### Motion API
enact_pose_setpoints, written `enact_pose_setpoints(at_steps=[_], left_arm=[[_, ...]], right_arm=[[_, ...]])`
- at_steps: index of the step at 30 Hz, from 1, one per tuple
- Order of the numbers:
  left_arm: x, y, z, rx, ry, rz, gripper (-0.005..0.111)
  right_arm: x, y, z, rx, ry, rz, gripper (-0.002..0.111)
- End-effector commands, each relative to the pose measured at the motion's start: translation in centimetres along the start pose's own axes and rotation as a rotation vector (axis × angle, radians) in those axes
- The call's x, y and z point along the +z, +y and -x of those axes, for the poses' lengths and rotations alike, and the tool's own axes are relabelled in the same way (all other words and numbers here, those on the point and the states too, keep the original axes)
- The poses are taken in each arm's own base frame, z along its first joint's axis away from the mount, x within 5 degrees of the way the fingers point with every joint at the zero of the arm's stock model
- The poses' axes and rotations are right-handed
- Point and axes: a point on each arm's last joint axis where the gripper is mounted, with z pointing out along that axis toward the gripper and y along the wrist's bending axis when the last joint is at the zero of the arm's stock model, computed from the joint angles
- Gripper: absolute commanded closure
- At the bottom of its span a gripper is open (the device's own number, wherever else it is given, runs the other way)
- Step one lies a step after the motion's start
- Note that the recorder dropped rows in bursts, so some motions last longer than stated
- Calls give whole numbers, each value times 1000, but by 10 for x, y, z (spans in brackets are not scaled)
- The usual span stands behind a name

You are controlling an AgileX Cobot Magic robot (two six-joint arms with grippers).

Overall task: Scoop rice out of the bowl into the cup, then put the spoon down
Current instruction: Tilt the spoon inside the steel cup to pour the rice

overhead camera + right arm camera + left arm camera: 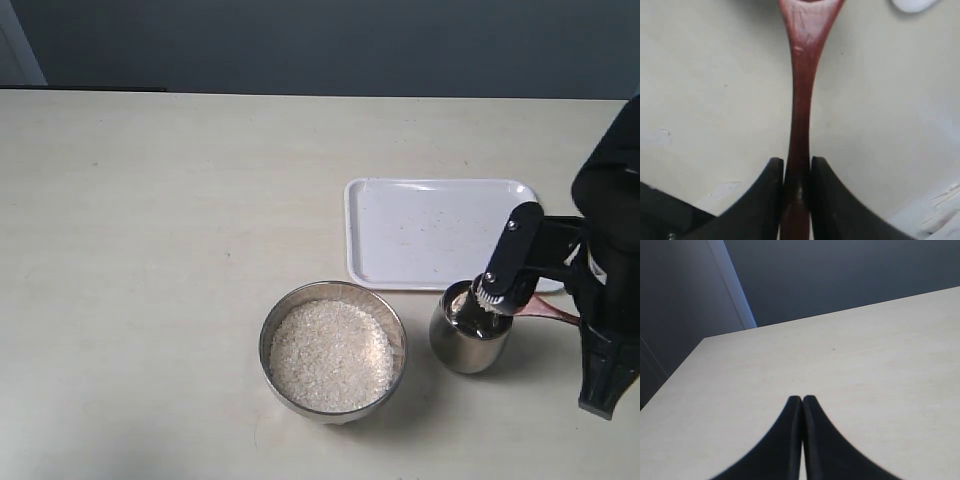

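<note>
A pale cream tabletop (150, 250) fills the exterior view. At its right edge the bulky black right arm (610, 200) comes down from above and bends inward toward the middle, and a black jointed part of it with a ribbed metal collar hangs over the rim of the cup. A flat white rectangular tray (430, 230) with rounded corners lies right of centre, with a few tiny specks on its surface. Nearer the camera and to the tray's left stands the wide round shiny steel bowl (396, 335), filled almost to its rim with small white uncooked rice (330, 355). Just beside the bowl on its right, apart from it and at the tray's near edge, stands the small rounded steel cup (465, 350), upright. The slim reddish-brown wooden spoon (801, 100) runs from the cup's rim out to the right; only a short stretch of its handle shows in the exterior view, and its oval end is hidden there. In the right wrist view the right gripper (797, 162) is clamped on the spoon's handle, one black finger pressed to each side. The left gripper (802, 399) has its two black fingers pressed together with nothing between them, above bare tabletop.
</note>
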Motion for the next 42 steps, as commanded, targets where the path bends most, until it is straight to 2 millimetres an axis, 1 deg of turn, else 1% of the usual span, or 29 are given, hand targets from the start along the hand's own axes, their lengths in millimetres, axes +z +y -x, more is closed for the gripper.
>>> enact_pose_setpoints(at_steps=[1, 6, 22, 28, 42], left_arm=[[-1, 0, 2, -9, -20, 3, 106], [-1, 0, 2, -9, -20, 3, 106], [-1, 0, 2, -9, -20, 3, 106], [-1, 0, 2, -9, -20, 3, 106], [-1, 0, 2, -9, -20, 3, 106]], right_arm=[[-1, 1, 7, -31, 15, -105, 109], [-2, 2, 9, -65, 14, -142, 109], [-3, 2, 10, -74, 13, -155, 109], [-9, 5, 14, -148, 2, -246, 109], [-9, 5, 14, -145, 1, -238, 109]])
